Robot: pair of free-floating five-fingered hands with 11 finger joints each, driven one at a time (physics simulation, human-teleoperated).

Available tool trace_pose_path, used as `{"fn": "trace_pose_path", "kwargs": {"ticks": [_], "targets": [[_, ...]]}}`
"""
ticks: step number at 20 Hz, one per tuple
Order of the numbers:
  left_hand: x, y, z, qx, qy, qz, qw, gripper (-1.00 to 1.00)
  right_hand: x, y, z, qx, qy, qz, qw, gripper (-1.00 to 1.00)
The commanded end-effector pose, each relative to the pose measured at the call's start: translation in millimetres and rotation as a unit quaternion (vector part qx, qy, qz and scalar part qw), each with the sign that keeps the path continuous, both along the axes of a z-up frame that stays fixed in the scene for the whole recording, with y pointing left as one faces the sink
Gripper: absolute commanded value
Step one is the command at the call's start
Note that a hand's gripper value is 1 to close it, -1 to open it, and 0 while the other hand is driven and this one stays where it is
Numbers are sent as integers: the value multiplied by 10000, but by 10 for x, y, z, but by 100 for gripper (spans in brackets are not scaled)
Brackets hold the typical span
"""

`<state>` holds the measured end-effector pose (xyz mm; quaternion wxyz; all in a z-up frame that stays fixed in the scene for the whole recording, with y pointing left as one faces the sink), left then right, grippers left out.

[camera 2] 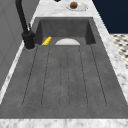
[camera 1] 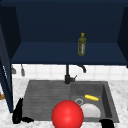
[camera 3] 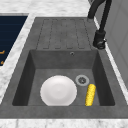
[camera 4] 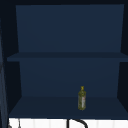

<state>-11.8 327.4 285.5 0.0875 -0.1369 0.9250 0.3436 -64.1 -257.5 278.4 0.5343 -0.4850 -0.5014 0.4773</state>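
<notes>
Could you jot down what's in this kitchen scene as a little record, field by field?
Left hand: left hand hangs at the front left corner of the sink, fingers straight, holding nothing.
Right hand: right hand sits low at the sink's front right corner; fingers unclear.
Basin: a white plate lies flat beside the drain, with a yellow corn cob on its tap side.
Tap: black tap behind the sink.
Shelf: an olive bottle stands upright in the open blue cabinet.
Foreground: a red ball in front of the sink.
</notes>
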Motion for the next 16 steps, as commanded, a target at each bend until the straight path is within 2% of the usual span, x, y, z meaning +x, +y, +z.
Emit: {"fn": "trace_pose_path", "kwargs": {"ticks": [1, 16], "targets": [[16, 0, -12, 624, 159, -16, 9979, -100, 0, 0, 0, 0, 0, 0, 10000, 0], [63, 11, -42, 789, 190, -28, 9967, -100, 0, 0, 0, 0, 0, 0, 10000, 0]]}}
